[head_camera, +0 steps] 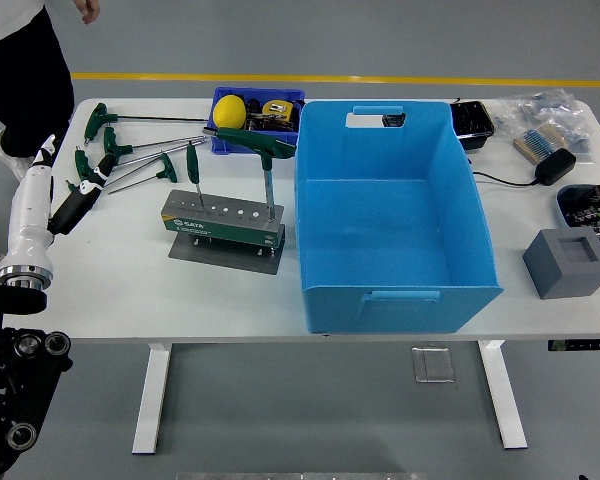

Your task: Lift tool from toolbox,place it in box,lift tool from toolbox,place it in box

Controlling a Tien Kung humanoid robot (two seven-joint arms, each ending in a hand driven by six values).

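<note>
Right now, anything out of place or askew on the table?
Yes. Several green T-handle wrenches lie loose on the table left of the tool stand, not in its holes or the blue box, which looks empty. Two wrenches remain upright in the stand. Nothing spilled or damaged.

A small blue bin (223, 143) with a yellow ball (229, 109) sits at the table's (100, 290) far edge. A grey block (568, 262) lies right. A person (20, 70) stands far left.
</note>
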